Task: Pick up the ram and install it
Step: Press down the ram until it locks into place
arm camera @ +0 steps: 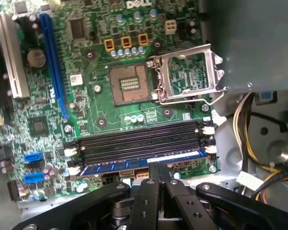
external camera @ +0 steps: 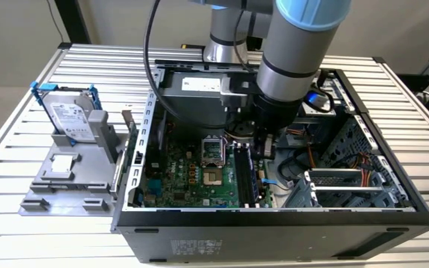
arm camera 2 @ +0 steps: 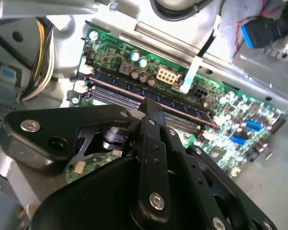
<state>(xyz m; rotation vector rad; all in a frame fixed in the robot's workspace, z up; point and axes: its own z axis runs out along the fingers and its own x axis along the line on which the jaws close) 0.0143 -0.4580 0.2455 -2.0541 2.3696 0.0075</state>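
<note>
Gripper: the gripper [arm camera: 156, 167] hung low inside the open computer case [external camera: 274, 220], its black fingers [arm camera: 148, 191] drawn together over the ram [arm camera: 144, 163]; in the exterior view it [external camera: 263, 146] sat under the grey arm [external camera: 292, 56], just above the memory slots.
Grasp: the fingertips met right at the stick's upper edge, though whether they were pinching it or merely pressing on it could not be told.
Ram: a long bluish strip with a row of dark chips, lying lengthwise in the outermost of the black slots [arm camera: 141, 141] (the one nearest the board's edge), next to the white latches [arm camera: 209, 149] at its end; in the second wrist view it [arm camera 2: 182, 106] ran alongside the other slots, partly hidden by the gripper [arm camera 2: 151, 108].
Motherboard: the green motherboard [arm camera: 101, 96] lay flat in the case, with the open processor socket [arm camera: 129, 85] and its raised metal frame [arm camera: 187, 74] just beside the slots.
Cables: a bundle of yellow and black wires [arm camera: 247, 120] ran past the slots' latch end.
Outside the case: a hard drive [external camera: 71, 114] in a light-blue bracket [external camera: 51, 88] stood on a grey holder [external camera: 73, 178] on the slatted table [external camera: 20, 234], at the exterior view's left, well apart from the arm.
</note>
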